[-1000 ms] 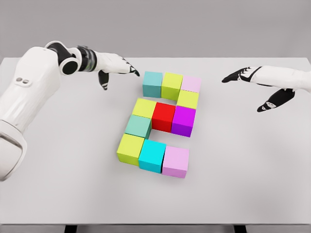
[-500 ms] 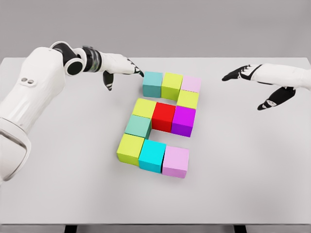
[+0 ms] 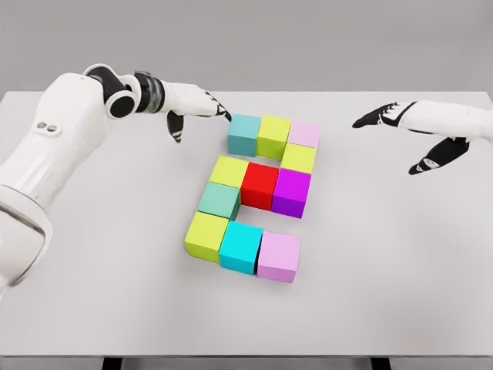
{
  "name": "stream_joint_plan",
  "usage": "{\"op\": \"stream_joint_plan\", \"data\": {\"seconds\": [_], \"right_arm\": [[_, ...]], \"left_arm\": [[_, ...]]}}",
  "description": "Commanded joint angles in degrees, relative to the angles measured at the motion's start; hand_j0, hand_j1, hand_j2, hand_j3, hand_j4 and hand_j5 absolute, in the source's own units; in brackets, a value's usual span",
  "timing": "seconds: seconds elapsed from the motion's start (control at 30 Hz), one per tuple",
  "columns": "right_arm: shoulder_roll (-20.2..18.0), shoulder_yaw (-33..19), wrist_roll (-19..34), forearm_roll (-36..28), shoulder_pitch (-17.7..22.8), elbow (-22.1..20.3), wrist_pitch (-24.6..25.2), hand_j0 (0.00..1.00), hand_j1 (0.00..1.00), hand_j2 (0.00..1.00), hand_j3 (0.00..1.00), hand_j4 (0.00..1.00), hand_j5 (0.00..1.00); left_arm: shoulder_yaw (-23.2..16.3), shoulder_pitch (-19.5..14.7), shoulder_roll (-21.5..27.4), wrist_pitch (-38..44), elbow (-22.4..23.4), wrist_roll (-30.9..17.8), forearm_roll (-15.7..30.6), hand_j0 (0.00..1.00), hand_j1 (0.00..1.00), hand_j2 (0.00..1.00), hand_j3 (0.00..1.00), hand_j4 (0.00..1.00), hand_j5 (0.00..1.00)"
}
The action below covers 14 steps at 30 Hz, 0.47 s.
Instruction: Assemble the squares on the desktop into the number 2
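Teal cube (image 3: pixel 243 133) sits at the far-left end of the 2's top row on the tabletop (image 3: pixel 385 254). The left hand (image 3: pixel 192 104), fingers extended and empty, touches its far-left corner. Excess push risks shifting the row. The right hand (image 3: pixel 408 127) hovers open, well apart.

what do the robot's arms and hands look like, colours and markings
Both arms have smooth white rounded shells. The left arm has a black and grey ringed wrist joint and two small dark dots on its upper shell. The left hand and right hand are white on the back, with black fingers.
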Motion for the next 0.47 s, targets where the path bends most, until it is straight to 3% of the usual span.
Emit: {"op": "stream_joint_plan", "data": {"seconds": [0.0,0.07,0.17,0.43], "right_arm": [[-0.1,0.0,0.0,-0.4,0.0,0.0,0.2,1.00,1.00,1.00,1.00,1.00,1.00],[-0.1,0.0,0.0,-0.4,0.0,0.0,0.2,1.00,1.00,1.00,1.00,1.00,1.00],[-0.1,0.0,0.0,-0.4,0.0,0.0,0.2,1.00,1.00,1.00,1.00,1.00,1.00],[-0.1,-0.1,0.0,-0.4,-0.1,0.1,0.2,1.00,1.00,1.00,1.00,1.00,1.00]], "left_arm": [[0.5,0.0,0.6,0.1,0.1,0.0,0.8,1.00,1.00,1.00,1.00,1.00,1.00],[2.1,-0.1,2.4,-0.2,0.1,-0.1,3.5,1.00,1.00,1.00,1.00,1.00,1.00],[1.9,0.4,4.9,-0.8,0.6,-0.1,13.6,1.00,1.00,1.00,1.00,1.00,1.00],[1.8,0.4,5.4,-0.6,1.6,-0.1,13.5,1.00,1.00,1.00,1.00,1.00,1.00]]}}
